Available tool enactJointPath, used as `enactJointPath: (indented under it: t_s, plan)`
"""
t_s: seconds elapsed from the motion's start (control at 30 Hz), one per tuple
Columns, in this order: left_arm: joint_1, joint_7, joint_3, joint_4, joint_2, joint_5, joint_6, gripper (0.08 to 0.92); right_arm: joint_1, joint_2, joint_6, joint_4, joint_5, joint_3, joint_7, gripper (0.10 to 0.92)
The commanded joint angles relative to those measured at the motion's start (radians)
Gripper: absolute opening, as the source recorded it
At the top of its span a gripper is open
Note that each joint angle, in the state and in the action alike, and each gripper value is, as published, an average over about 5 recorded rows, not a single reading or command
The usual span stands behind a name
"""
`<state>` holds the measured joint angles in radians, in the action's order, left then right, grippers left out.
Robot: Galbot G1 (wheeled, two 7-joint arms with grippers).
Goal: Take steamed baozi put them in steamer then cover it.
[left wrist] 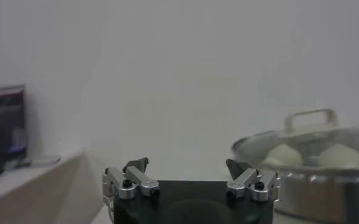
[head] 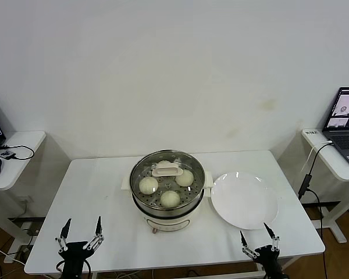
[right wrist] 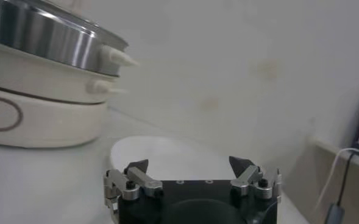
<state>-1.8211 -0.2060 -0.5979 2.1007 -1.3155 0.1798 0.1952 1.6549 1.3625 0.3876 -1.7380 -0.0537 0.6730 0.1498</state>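
The fingers of the left gripper [head: 80,231] stand wide apart and hold nothing, and the fingers of the right gripper [head: 259,237] are spread in the same way and are also empty. Both grippers are at the near edge of the white table [head: 99,186], the left one near the left corner and the right one near the right corner, well apart from the steamer [head: 167,195]. This looks like a starting position, probably because the work has only just begun. The steamer stands in the middle of the table. The steamed baozi [head: 170,199] lie inside it on the perforated tray; three are clearly seen through the glass, and a fourth seems partly hidden under the handle. The cover [head: 167,170] sits flat on the steel rim, with its cream handle on top. Just beside the steamer, on its right, lies the white plate [head: 245,199], and nothing is on it. The plate comes close to the near right part of the table, not far from the right gripper, so there is less free room on that side. On the left side, the table surface is bare between the left gripper and the steamer. Side desks with a laptop [head: 344,125] stand beyond both table ends.
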Motion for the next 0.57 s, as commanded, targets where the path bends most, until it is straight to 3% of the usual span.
enactJointPath:
  t_s: [0.03, 0.57]
  plan:
    - [-0.038, 0.034, -0.059, -0.086, -0.011, 0.137, 0.077, 0.823, 0.045, -0.011, -0.046, -0.078, 0.064, -0.035, 0.006, 0.823]
    - [-0.028, 0.058, -0.048, -0.097, -0.020, 0.074, 0.087, 0.823, 0.062, 0.003, -0.068, -0.109, 0.063, -0.029, 0.007, 0.823]
